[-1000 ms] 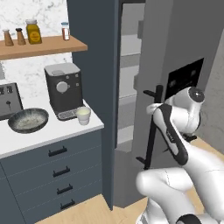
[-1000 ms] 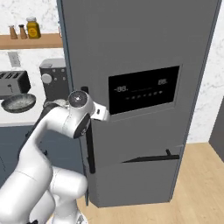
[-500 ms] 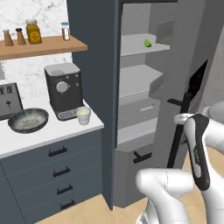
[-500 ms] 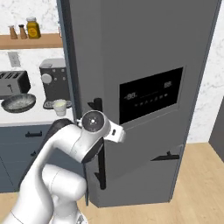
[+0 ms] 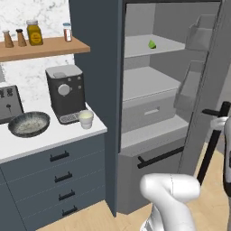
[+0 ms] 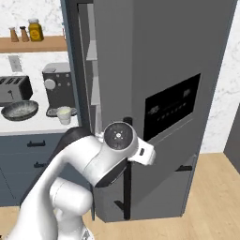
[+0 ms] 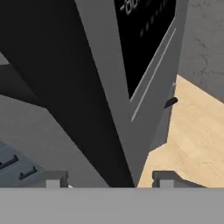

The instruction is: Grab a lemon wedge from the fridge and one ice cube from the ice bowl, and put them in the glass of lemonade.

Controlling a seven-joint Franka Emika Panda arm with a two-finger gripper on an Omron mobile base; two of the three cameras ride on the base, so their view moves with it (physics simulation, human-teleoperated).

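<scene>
So we've got the fridge (image 5: 158, 113) door swinging open, which is really just the warm-up for this job. Up on the top shelf sits the lemon wedge (image 5: 152, 44), a tiny yellow-green speck, untouched and well apart from the arm. Over on the counter, the ice bowl (image 5: 29, 124) rests just beside the coffee machine (image 5: 66, 93), and the glass of lemonade (image 5: 85, 119) stands right in front of that machine, near the counter's edge. Neither one has anything going on with it.

As for the gripper (image 7: 106, 177), we see its two finger tips in the hand view standing clearly apart with the fridge door's black bar handle running between them. So it looks parted, right around the door's black bar handle (image 5: 212, 140).

Our read: door opening is still under way, and pretty much everything else is left. We'd guess the wedge pickup comes first, then dropping it in the glass, then fetching one ice cube and doing the same.
</scene>
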